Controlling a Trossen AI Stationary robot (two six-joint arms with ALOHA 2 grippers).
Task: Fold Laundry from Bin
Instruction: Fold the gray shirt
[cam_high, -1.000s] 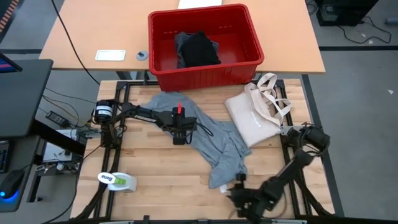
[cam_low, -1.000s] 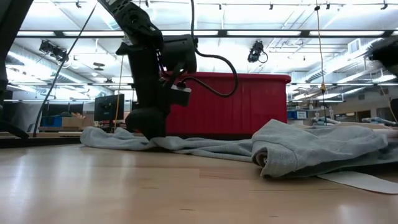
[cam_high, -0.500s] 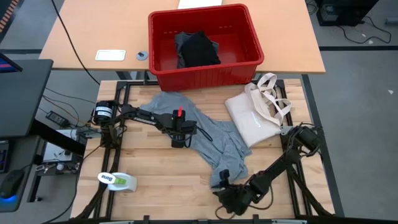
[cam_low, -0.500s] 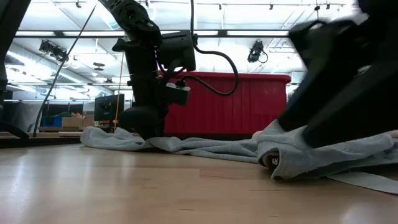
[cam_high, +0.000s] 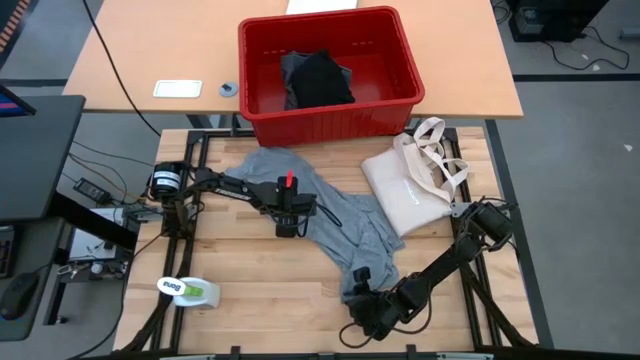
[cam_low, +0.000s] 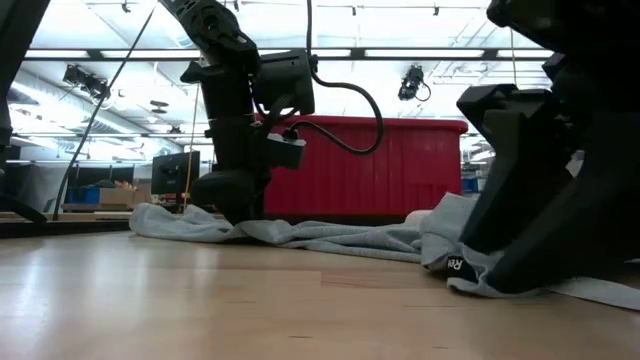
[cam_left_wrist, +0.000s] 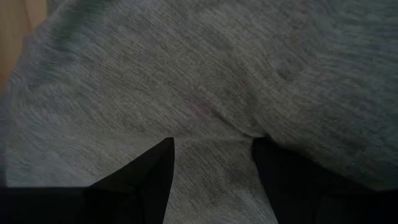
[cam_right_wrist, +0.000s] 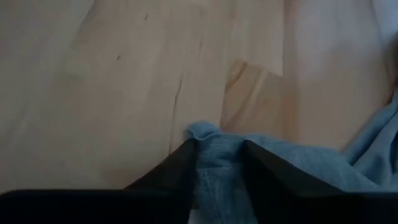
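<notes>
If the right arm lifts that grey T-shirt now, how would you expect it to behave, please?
The grey T-shirt lies rumpled in loose folds, so it will probably hang limp and drape. Cloth sits between the right tool's fingers; the left tool presses its middle, so it may stretch rather than lift free.

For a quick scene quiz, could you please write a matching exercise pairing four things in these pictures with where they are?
Things:
1. grey T-shirt
2. black garment
3. tote bag
4. left gripper

Places:
A. inside the red bin
B. down on the shirt's middle
C. spread on the table
D. right of the shirt, below the bin

Pairs: 1-C, 2-A, 3-D, 4-B
</notes>
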